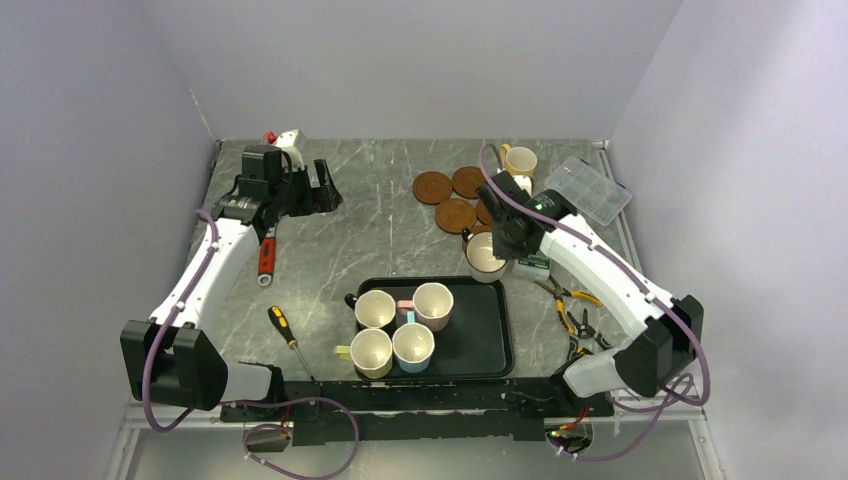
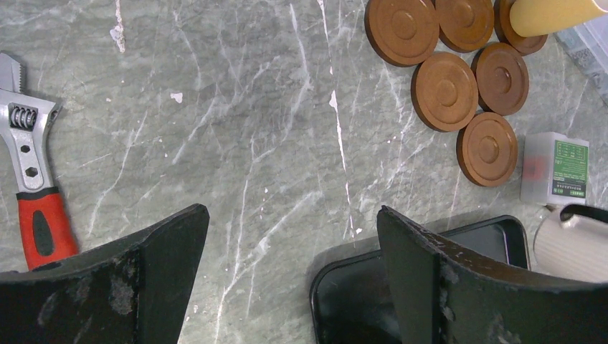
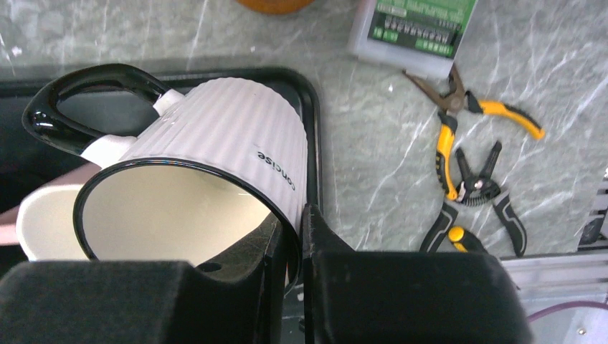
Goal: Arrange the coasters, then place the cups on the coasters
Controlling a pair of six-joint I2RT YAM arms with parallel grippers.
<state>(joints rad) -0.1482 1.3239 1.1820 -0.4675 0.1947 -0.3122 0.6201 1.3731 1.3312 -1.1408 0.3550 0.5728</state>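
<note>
Only one word reads cleanly here: "concise", printed in small black letters down the side of the white cup (image 3: 236, 136). Your right gripper (image 3: 292, 233) has that cup pinched by its wall. One finger is inside the cream interior and the other on the ribbed outside, with the jaws narrowed to the wall's thickness. The cup is fluted, with a thin dark rim and a glossy black loop handle. It hangs in the grip over the far right corner of the black tray (image 1: 490, 345), and looks tilted in the wrist view. A small translucent box (image 3: 419, 25) lies just beyond that corner; its green label carries lines of print too fine to read.

Your left gripper (image 2: 290, 251) stands wide and holds nothing, over the grey, white-veined marbled tabletop (image 2: 236, 107).

The coasters (image 2: 444, 89) are flat reddish-brown discs with a raised ring around a round centre. They lie clustered edge to edge at the far right of the table. A yellow cup (image 1: 519, 160) stands at the cluster's far end, overlapping one disc. Four more cups (image 1: 413, 345) stand upright, packed two by two in the tray — cream, pink, yellow-green and light blue.

Yellow-handled pliers (image 3: 459, 136) lie right of the tray, and a steel adjustable wrench (image 2: 32, 179) with a red grip lies at the left.
</note>
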